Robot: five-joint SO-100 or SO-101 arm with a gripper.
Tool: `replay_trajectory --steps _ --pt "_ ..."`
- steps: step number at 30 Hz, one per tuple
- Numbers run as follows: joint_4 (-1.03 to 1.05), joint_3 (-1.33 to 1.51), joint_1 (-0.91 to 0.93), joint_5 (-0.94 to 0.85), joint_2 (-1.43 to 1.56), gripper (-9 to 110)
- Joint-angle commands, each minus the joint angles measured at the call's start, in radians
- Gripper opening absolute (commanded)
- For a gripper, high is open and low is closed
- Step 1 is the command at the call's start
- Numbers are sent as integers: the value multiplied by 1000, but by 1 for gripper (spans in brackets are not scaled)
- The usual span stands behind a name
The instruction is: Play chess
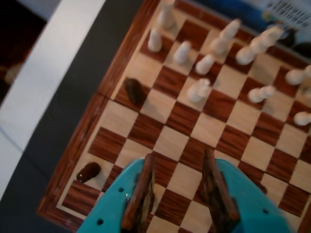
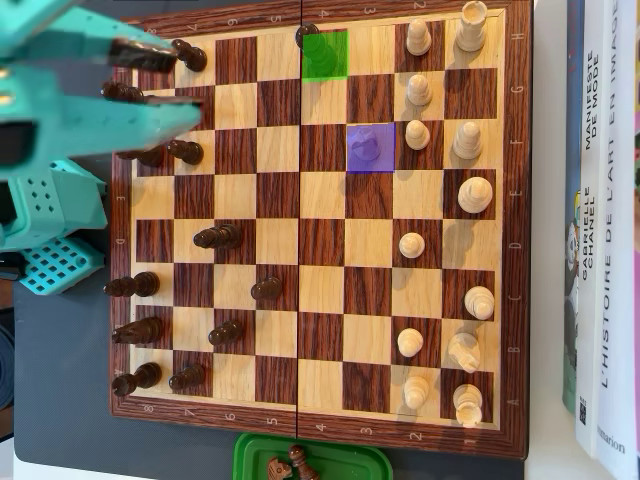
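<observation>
The wooden chessboard (image 2: 320,410) fills the overhead view. Dark pieces stand on its left side, for example one (image 2: 217,237); white pieces stand on its right, for example one (image 2: 475,194). A green tint marks a square (image 2: 326,58) at the top, with a dark piece (image 2: 305,35) at its upper left corner. A purple tint marks a square holding a white knight. My teal gripper (image 2: 185,80) hovers over the top left corner, open and empty. In the wrist view the gripper (image 1: 179,156) is open above bare squares, with a dark piece (image 1: 133,91) ahead.
Another dark piece (image 1: 88,171) lies near the board's left rim in the wrist view. A green tray (image 2: 345,462) with captured dark pieces sits below the board. Books (image 2: 600,230) lie along the right edge. The board rests on a dark mat (image 2: 60,400).
</observation>
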Motion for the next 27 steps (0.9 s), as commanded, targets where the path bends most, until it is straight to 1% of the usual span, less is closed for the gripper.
replay_trajectory --steps 1,8,27 --pt "3 -75 -32 6 -87 15" --pt "3 -225 -92 0 -285 15" --pt "-34 -229 -78 8 -465 15"
